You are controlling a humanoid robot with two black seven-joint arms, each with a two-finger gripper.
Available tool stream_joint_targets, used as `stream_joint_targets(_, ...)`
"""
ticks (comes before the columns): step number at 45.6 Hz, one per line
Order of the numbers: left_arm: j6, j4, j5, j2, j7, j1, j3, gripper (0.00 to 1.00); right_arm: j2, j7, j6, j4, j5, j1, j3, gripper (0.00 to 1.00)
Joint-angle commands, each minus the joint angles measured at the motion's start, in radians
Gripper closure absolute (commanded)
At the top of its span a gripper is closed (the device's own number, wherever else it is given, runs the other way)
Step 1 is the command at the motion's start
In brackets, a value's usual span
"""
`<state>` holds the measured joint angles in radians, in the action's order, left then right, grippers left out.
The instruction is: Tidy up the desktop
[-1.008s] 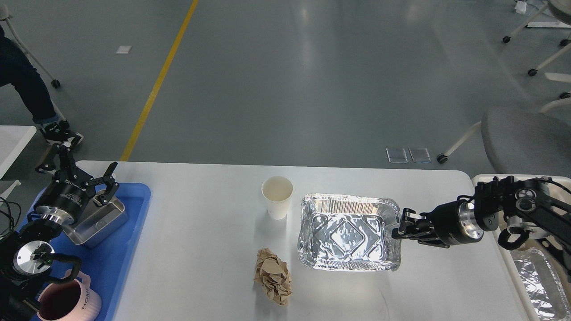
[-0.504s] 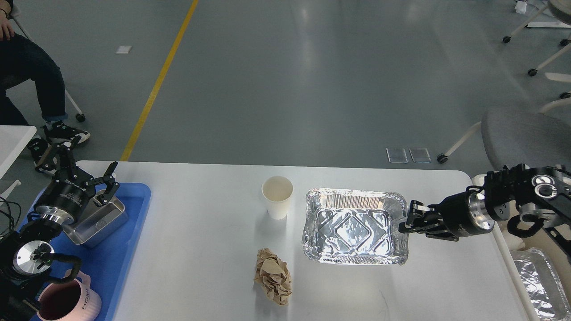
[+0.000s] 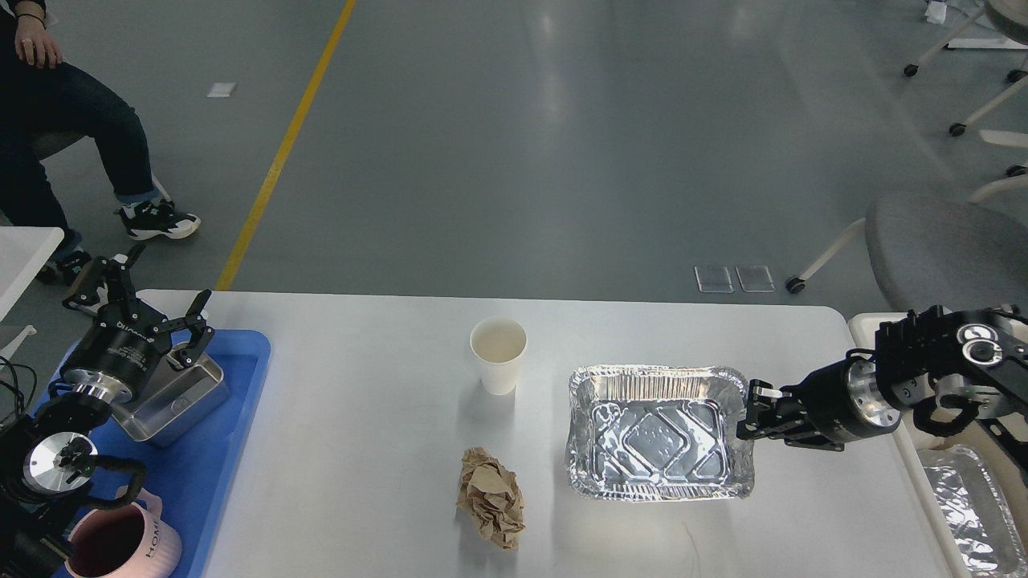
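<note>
Desktop surface point(image 3: 361, 449) spans view centre, holding paper cup point(image 3: 498, 354), crumpled paper point(image 3: 491, 498). Right tool point(image 3: 756, 411) pinching tray's right rim (thin foil, bends easily). Best: carry low toward side bin point(image 3: 863, 325). Left tool point(image 3: 148, 309) spread, idle.

The desktop point(image 3: 361, 449) is a large white tabletop, matte and smooth, lying flat with rounded far corners. Its far edge runs straight across the view, while its near edge falls outside the frame.
</note>
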<state>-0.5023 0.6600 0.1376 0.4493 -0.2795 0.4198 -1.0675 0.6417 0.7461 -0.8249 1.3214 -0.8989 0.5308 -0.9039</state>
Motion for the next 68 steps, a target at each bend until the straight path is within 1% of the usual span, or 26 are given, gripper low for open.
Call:
stream_joint_targets(1, 0.001, 0.0, 0.008, -0.001, -0.001, 0.005, 0.0, 0.03, -0.039, 0.019, -0.017, -0.001, 0.006, 0.009, 0.0, 1.0)
stream_joint_targets(5, 0.001, 0.0, 0.011, -0.001, -0.004, 0.004, 0.0, 0.03, -0.05, 0.027, -0.019, -0.002, 0.021, 0.014, 0.0, 1.0)
stream_joint_targets(14, 0.001, 0.0, 0.013, -0.003, -0.009, 0.002, 0.0, 0.03, -0.048, 0.029, -0.02, -0.005, 0.031, 0.014, -0.001, 1.0)
stream_joint_targets(31, 0.001, 0.0, 0.013, -0.011, -0.01, 0.01, 0.0, 0.03, -0.043, 0.041, -0.011, -0.025, 0.143, 0.014, -0.023, 1.0)
stream_joint_targets(53, 0.005, 0.001, 0.017, -0.017, -0.015, 0.008, 0.0, 0.03, -0.045, 0.045, -0.005, -0.021, 0.141, 0.0, -0.032, 1.0)
stream_joint_targets(57, 0.004, 0.004, 0.088, -0.012, -0.015, 0.013, 0.001, 0.03, -0.042, 0.045, -0.005, -0.021, 0.141, -0.002, -0.032, 1.0)
stream_joint_targets(64, 0.016, 0.003, 0.373, -0.004, -0.015, 0.054, 0.0, 0.03, -0.042, 0.045, -0.005, -0.019, 0.141, -0.005, -0.032, 1.0)
stream_joint_targets(68, 0.022, 0.001, 0.451, -0.009, -0.015, 0.068, -0.006, 0.03, -0.04, 0.045, -0.005, -0.019, 0.141, -0.005, -0.033, 1.0)
